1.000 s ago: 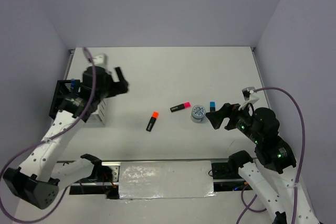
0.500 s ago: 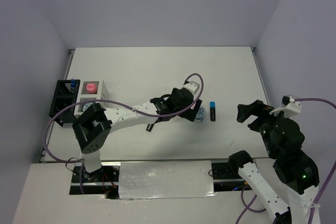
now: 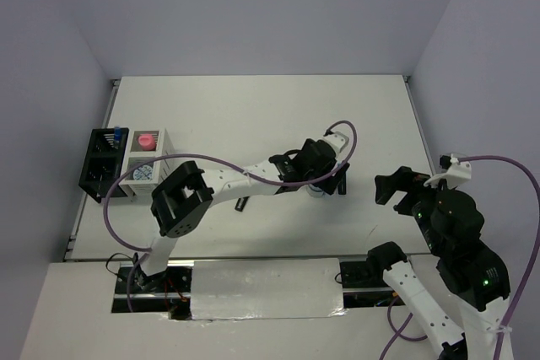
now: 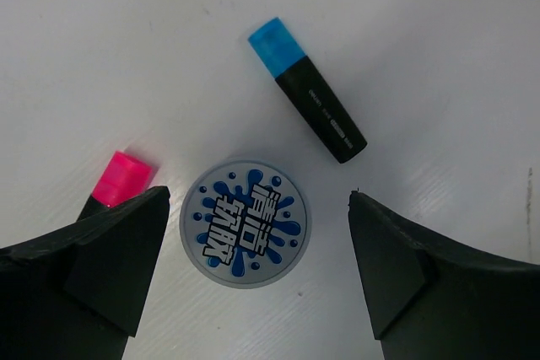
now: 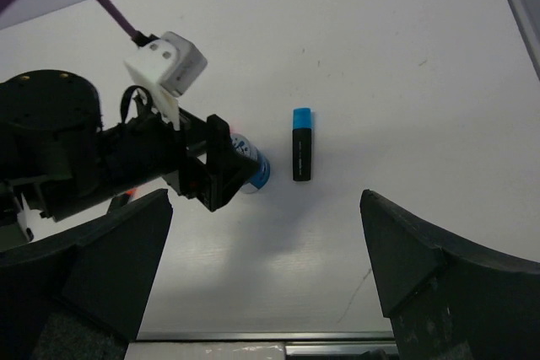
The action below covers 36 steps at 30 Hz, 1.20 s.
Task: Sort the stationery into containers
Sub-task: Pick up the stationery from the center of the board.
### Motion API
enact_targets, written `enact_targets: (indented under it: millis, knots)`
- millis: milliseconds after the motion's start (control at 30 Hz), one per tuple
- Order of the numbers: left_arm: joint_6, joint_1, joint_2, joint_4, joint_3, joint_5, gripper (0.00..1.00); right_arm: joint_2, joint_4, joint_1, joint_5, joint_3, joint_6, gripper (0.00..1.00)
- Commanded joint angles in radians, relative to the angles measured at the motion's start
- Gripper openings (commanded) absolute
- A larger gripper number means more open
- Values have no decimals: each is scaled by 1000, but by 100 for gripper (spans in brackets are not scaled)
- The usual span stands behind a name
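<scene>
1. The left gripper [image 4: 257,204] is spread as wide as it goes with nothing in it. It hangs right over a round blue-white tin [image 4: 245,223] that sits lid-up on the table [image 4: 422,23], one finger on either side.
2. A blue-capped highlighter [image 4: 308,90] lies just beside that tin on the right arm's side. A pink-capped highlighter [image 4: 122,181] is on the other side, with its body tucked under a finger.
3. The right gripper [image 3: 393,184] is wide open too, empty, and well apart from the blue one.
4. Over at the left edge, the white slotted box [image 3: 137,191] holds a pink glitter jar [image 3: 148,139] and a second tin [image 3: 142,173].
5. The black pen holder [image 3: 89,179] sits right against the box, with a small blue-capped bottle [image 3: 118,133] poking up at its far end.
6. Another dark highlighter [image 3: 240,204] sticks out from under the left arm, but I can't see its cap.
</scene>
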Motion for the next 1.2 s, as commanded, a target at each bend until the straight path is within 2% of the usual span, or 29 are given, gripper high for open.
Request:
enact_targets:
  millis: [0, 233, 267, 333, 367, 433, 500, 533, 633, 800, 933, 1033, 1067, 1133, 1167]
  knots:
    - [24, -2, 34, -19, 36, -3, 99, -5, 33, -3, -45, -12, -32, 100]
    - [18, -9, 70, -40, 30, -16, 99, -7, 51, -3, -75, -24, -41, 100]
    - [20, -8, 73, -36, 26, -6, 90, -7, 53, -3, -81, -27, -43, 100]
    - [18, -9, 73, -31, 18, -9, 79, -5, 56, -2, -84, -29, -44, 100]
    - [20, -9, 71, -28, 15, -9, 61, -5, 57, -3, -86, -29, -44, 100]
    - [18, -9, 64, -23, 15, -15, 51, -4, 60, -3, -86, -29, -47, 100]
    - [27, -11, 53, -19, 21, -10, 35, -4, 66, -3, -92, -30, -52, 100]
    - [29, -11, 48, -19, 26, -9, 18, -2, 68, -3, -94, -30, -50, 100]
    - [15, -11, 19, -54, 59, -10, 0, 2, 68, -3, -95, -29, -55, 100]
    - [-28, 11, -183, -141, 43, -189, 0, 3, 70, -3, -94, -13, -59, 100]
    - [-159, 116, -382, -385, 70, -424, 0, -1, 82, -3, -124, -24, -58, 100]
    - [-320, 260, -532, -630, 38, -541, 0, -8, 100, -3, -164, -52, -47, 100]
    - [-351, 367, -577, -667, -12, -526, 0, -13, 108, -3, -173, -58, -44, 100]
    - [-387, 489, -706, -689, -89, -472, 0, -17, 131, -3, -205, -79, -41, 100]
    - [-382, 605, -746, -685, -159, -407, 0, -19, 140, -3, -218, -84, -40, 100]
